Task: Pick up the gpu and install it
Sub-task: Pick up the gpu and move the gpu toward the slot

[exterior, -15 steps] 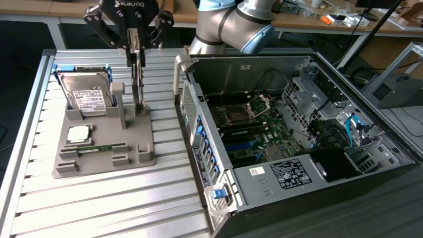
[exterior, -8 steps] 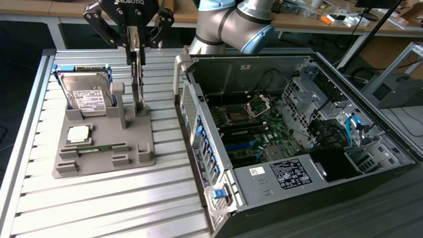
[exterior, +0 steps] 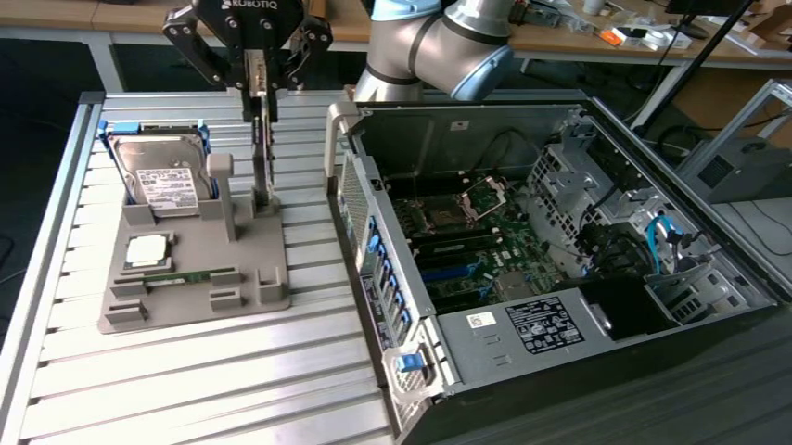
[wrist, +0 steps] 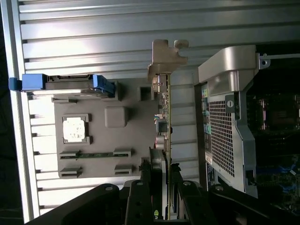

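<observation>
Gpu (exterior: pixel 261 153) watch: beside the big open computer case (exterior: pixel 359 199), on the grey parts tray (exterior: pixel 185 311), it stands on edge at its slot, seated or just clear, hard to tell. Gripper (exterior: pixel 256 79) is clamped on its top edge. Any tilt could snag the silver bracket (wrist: pixel 164 58) there.

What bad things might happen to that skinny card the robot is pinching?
1. The gripper pinches the thin gpu by one edge only, so it might tilt or slip.
2. The gpu's lower end sits at the grey stand; it might snag and drag it.
3. The computer case stands close beside; the card might bump its wall.
</observation>
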You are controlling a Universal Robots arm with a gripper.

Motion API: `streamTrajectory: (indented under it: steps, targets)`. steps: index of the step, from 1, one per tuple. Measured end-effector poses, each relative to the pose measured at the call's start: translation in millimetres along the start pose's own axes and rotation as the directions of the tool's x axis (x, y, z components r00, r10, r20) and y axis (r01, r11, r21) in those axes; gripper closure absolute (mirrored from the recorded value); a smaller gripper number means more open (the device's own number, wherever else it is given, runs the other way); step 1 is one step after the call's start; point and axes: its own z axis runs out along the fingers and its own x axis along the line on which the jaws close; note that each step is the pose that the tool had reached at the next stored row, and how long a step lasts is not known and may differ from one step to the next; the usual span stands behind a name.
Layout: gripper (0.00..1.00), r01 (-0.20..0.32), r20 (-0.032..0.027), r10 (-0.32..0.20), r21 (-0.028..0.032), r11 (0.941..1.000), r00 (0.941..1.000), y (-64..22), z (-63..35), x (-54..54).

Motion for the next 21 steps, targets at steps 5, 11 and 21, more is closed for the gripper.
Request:
streamTrajectory:
  steps: [5,11,21]
  targets:
    - [0.73,0.0,-0.0001,0.0,0.0,1.0,1.0,1.5,0.5,-20.2]
    - [0.73,0.0,0.0,0.0,0.0,1.0,1.0,2.0,0.8,-28.0]
    - [0.73,0.0,-0.0001,0.0,0.0001,1.0,1.0,2.3,0.9,-31.6]
